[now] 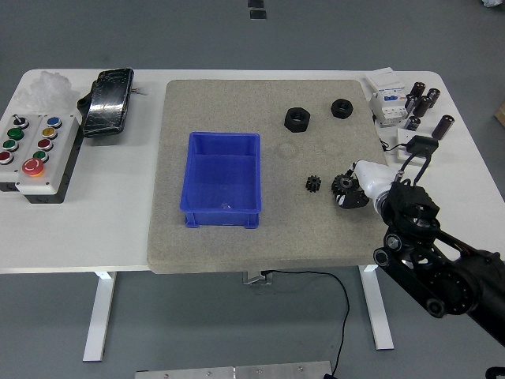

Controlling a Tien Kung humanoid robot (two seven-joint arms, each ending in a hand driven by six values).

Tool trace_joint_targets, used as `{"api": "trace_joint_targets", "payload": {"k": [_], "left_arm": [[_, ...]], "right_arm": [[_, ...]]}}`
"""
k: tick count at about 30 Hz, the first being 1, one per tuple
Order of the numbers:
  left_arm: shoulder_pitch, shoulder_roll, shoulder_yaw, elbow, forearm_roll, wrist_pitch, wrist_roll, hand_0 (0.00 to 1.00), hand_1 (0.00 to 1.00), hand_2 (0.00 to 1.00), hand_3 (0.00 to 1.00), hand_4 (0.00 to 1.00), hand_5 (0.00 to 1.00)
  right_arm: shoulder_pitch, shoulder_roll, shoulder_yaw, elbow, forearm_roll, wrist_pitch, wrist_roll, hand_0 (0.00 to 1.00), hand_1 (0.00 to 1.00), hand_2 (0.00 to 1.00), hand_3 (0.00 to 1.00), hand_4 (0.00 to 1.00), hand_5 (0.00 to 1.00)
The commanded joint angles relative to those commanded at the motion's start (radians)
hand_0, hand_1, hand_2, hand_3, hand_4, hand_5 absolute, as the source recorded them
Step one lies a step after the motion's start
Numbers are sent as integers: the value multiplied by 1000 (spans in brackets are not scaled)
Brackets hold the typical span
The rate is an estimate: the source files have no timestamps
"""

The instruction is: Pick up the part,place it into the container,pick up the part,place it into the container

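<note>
A blue open container (222,181) sits on the grey mat, left of centre, and looks empty. Two black nuts lie at the back of the mat, one (297,119) and another (342,106). A small black gear (315,184) lies right of the container. My right hand (353,189), white-fingered on a black arm, comes in from the lower right. Its fingers are curled around a larger black gear (342,186) at the mat's surface. My left arm is out of view.
A grey mat (237,245) covers the table's middle. A button box (33,148) and a black bagged object (108,101) lie at the left. A white electrical unit (390,98) and several black cylinders (422,101) stand at the back right.
</note>
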Motion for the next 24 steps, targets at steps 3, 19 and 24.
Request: {"api": "trace_joint_targets", "payload": {"k": [3, 19, 24], "left_arm": [[-5, 4, 1, 0, 6, -1, -1, 614, 516, 561, 630, 551, 505], [-4, 15, -17, 0, 37, -4, 8, 613, 516, 561, 630, 553, 506], [-2, 14, -18, 0, 38, -4, 8, 613, 516, 561, 631, 553, 506]], "right_arm": [[-6, -1, 15, 8, -8, -8, 0, 299, 524, 413, 578, 559, 104], [-78, 21, 154, 46, -6, -273, 0, 279, 516, 420, 568, 562, 138], [-74, 28, 144, 65, -16, -373, 0, 273, 507, 417, 541, 571, 132]]}}
